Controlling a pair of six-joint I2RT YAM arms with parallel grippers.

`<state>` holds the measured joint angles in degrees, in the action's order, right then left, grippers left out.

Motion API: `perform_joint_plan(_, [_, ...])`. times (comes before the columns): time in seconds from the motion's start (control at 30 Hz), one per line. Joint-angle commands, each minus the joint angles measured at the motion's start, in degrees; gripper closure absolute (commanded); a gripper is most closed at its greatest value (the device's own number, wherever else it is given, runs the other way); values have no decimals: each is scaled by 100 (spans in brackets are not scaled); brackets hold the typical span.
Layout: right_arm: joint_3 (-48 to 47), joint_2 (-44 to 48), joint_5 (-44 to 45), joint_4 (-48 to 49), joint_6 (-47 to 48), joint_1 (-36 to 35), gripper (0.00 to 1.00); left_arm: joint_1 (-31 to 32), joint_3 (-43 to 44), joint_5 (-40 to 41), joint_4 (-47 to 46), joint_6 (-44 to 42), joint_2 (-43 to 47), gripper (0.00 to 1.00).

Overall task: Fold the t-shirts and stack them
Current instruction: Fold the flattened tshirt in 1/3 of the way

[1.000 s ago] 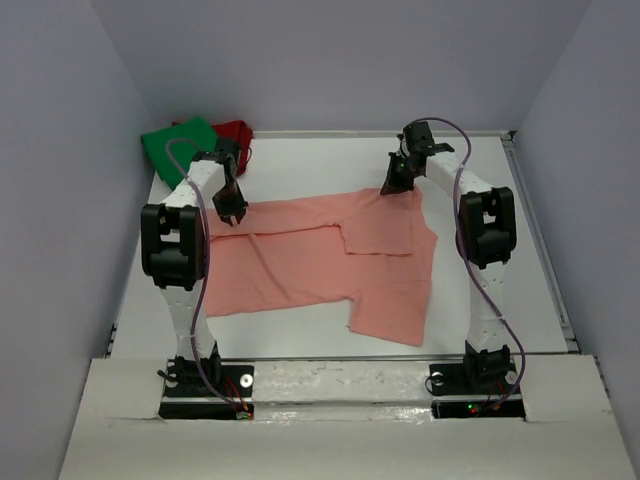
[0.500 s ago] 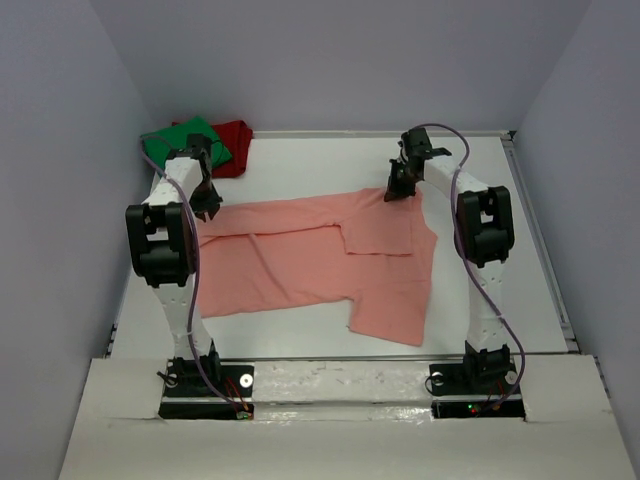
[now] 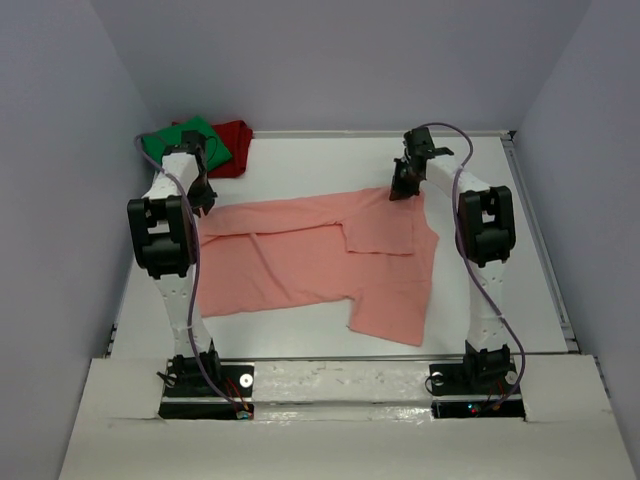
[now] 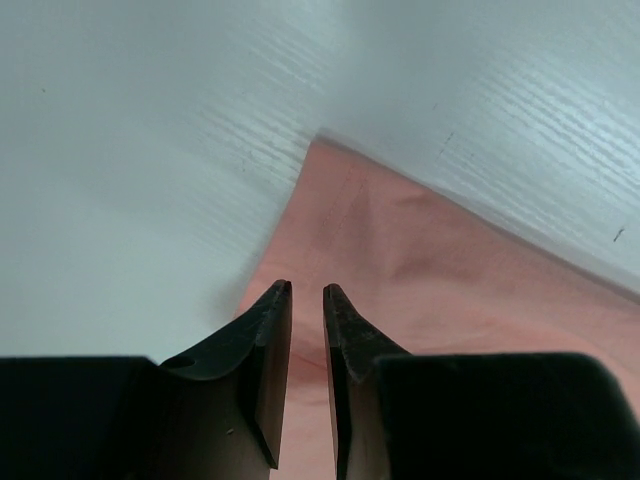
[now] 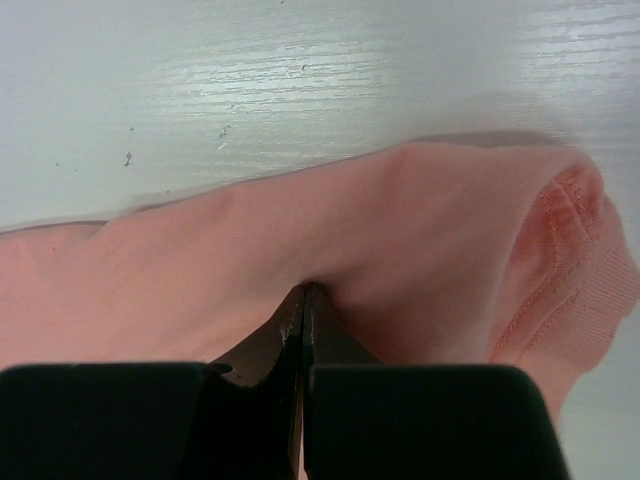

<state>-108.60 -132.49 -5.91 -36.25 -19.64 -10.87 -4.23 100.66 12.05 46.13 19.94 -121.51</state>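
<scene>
Salmon-pink t-shirt (image 3: 320, 255): one, soft cotton, spread over the middle of the white counter (image 3: 320, 160). It is partly folded, with a flap doubled over the body on its right-hand part. It fills the stretch between the two pincers, and its far edge runs from one to the other.

Left pincer (image 4: 307, 290): fingers parted by a narrow slit, nothing clamped between them. The tips sit over the far left corner of the salmon-pink t-shirt. Bare counter lies ahead of them and to their left, cloth to their right and beneath. They seem to hang just above the cloth, though the wrist view does not settle contact.

Right pincer (image 5: 303, 290): fingers clenched together on the far right edge of the salmon-pink t-shirt. The cloth puckers into a ridge at the tips. A stitched edge (image 5: 565, 240) curls over just right of the tips, with bare counter ahead.

Green t-shirt (image 3: 195, 135): one, folded in the far left corner of the counter, just beyond the left pincer.

Dark red t-shirt (image 3: 235, 145): one, folded, touching the green t-shirt, beyond the left pincer and to its right.
</scene>
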Motion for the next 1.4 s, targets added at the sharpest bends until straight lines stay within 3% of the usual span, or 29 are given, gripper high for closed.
perform_joint_plan(0.0, [-135,-155,468,-128,109,156,100,-8,436,34,142,-78,-100,71])
perform_joint_plan(0.47, [-662,-506,530,-356,136,323,100,98,937,-511,133,-114,-628,71])
perform_joint_plan(0.9, [-1866,-1148,688,-822,74,648,100,221,1430,-766,142,-113,-883,70])
perform_joint_plan(1.37, [-1981,-1218,635,-849,74,938,100,405,1816,-986,133,-17,-1506,70])
